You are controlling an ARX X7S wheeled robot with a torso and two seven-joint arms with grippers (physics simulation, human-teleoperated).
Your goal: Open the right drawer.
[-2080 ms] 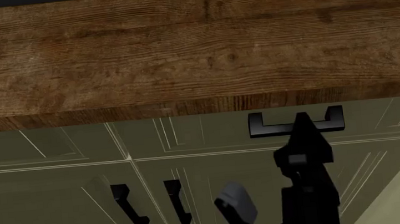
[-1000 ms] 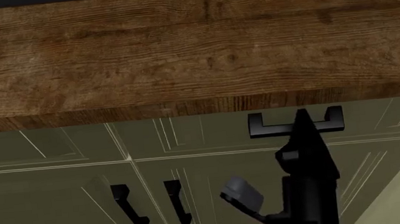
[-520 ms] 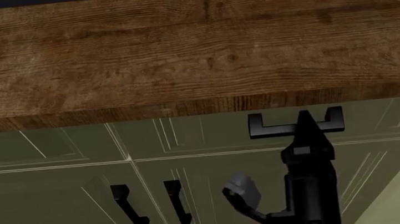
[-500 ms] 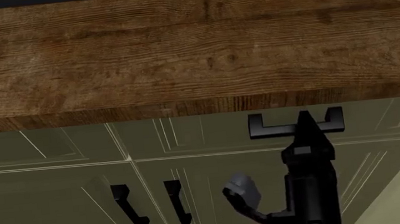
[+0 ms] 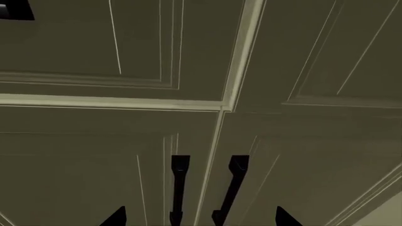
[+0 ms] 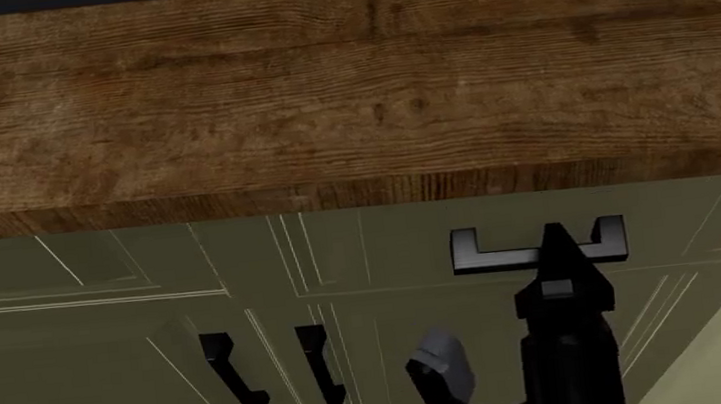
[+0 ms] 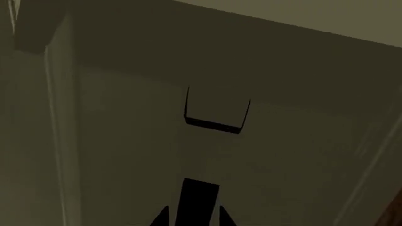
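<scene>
The right drawer [image 6: 512, 236] sits under the wooden countertop [image 6: 349, 93], pulled slightly out from the cabinet face. The right gripper [image 6: 555, 238] is pinched on its black bar handle [image 6: 540, 246]. The left gripper's fingertips [image 5: 116, 217] stand spread before the cabinet doors [image 5: 125, 179].

Right drawer [image 6: 500, 248] now slightly out, handle [image 6: 538, 245] and right end effector [image 6: 555, 238] lower.

A dark, grainy wooden tabletop [image 6: 348, 83] fills the upper head view, its front edge overhanging olive-green cabinetry. Below sit two tall cabinet doors [image 6: 152, 385] with vertical black handles [image 6: 234, 376], meeting at a pale seam. Lighting is dim and even.
</scene>
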